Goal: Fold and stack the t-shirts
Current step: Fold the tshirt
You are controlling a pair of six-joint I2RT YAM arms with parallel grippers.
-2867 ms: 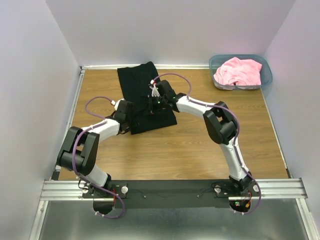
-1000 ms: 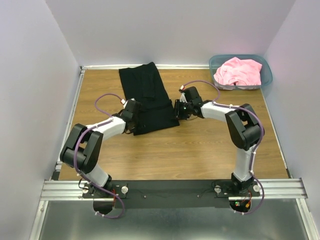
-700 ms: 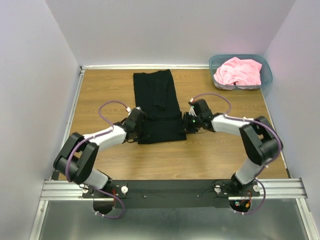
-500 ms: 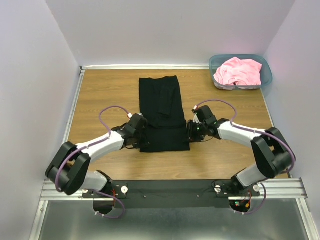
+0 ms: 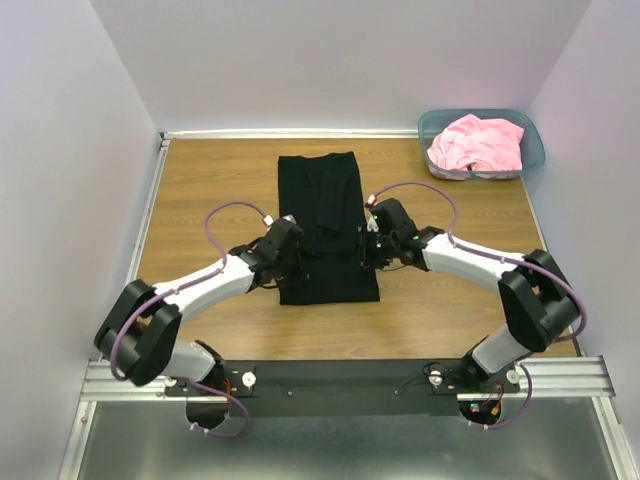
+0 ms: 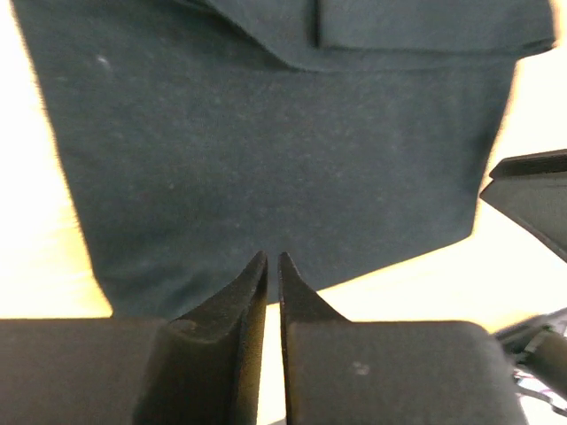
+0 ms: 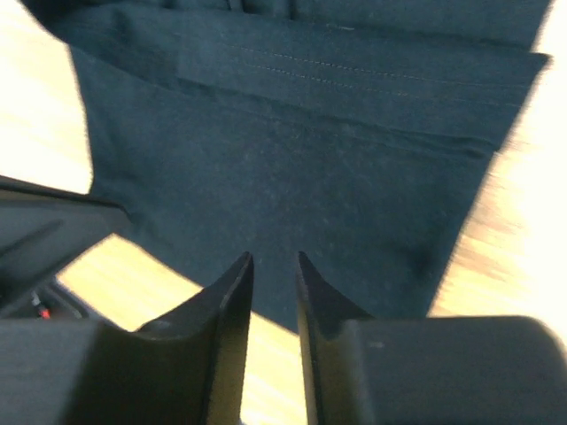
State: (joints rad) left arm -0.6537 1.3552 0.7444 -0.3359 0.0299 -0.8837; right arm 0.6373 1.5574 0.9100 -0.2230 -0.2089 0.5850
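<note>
**Black tee flat mid-table, both grippers at its lower edges**

Black t-shirt (image 5: 325,200), folded to a long narrow strip, lies flat on the wood table (image 5: 200,190) at centre of the top view. It runs from upper middle down to lower middle, w/ a folded layer over its upper part.

L gripper (image 5: 290,262) sits at the strip's left edge, low down. R gripper (image 5: 368,250) sits at the right edge, approx. level w/ it.

L wrist cam: fingers (image 6: 252,292) only a thin slit apart, nothing in the slit, tips over the dark cloth (image 6: 283,150) near its bottom hem. R gripper's body shows at right edge of that frame.

R wrist cam: fingers (image 7: 232,292) apart w/ a clearer gap, no cloth pinched, tips over the shirt (image 7: 301,168) near its hem, stitch lines across upper frame.

Pink t-shirt (image 5: 478,142) is bunched up in the teal bin (image 5: 432,128), upper right corner, well apart from both arms.
</note>
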